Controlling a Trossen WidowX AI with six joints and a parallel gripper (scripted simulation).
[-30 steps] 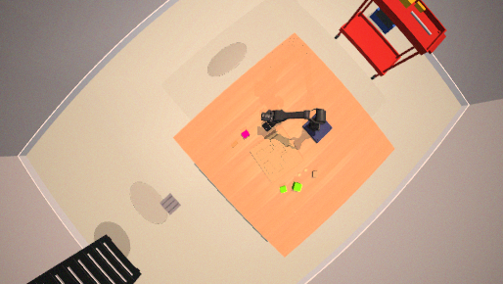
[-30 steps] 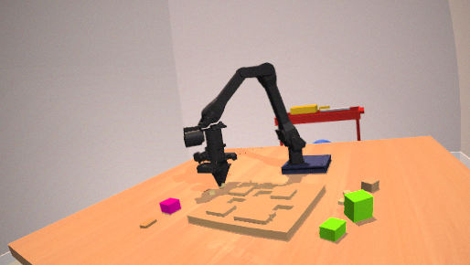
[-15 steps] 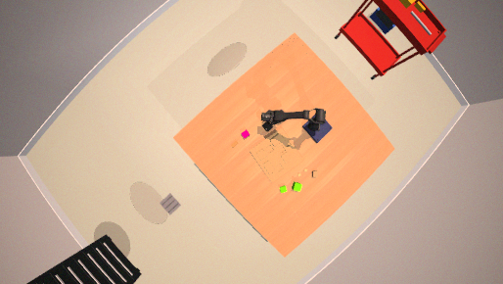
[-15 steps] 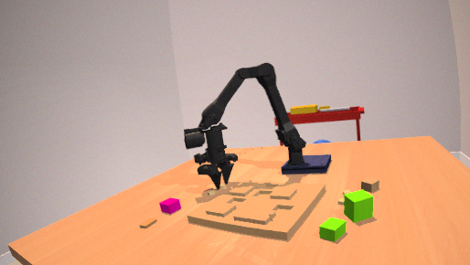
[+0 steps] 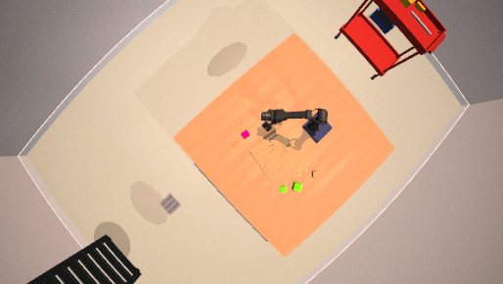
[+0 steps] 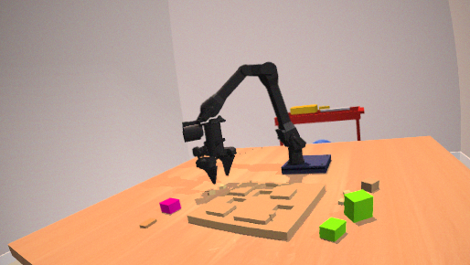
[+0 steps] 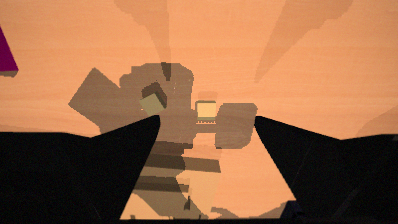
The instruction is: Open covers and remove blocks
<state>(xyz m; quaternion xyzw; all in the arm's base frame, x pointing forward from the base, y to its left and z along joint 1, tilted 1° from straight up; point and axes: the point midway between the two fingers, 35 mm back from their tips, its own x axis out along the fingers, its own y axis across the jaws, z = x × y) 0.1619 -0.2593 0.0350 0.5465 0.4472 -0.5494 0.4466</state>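
My gripper is open and empty, above the table behind the board. Below it, a small pale block lies between the fingertips in the wrist view; another pale block lies near the left fingertip. The tan puzzle board carries several same-coloured raised covers, among them a front one and a right rear one. Notches show beside some covers; whether every cover is open is unclear. A magenta block lies left of the board.
Right of the board lie a large green block, a smaller green block, a brown block and small pale pieces. A thin orange piece lies at the left.
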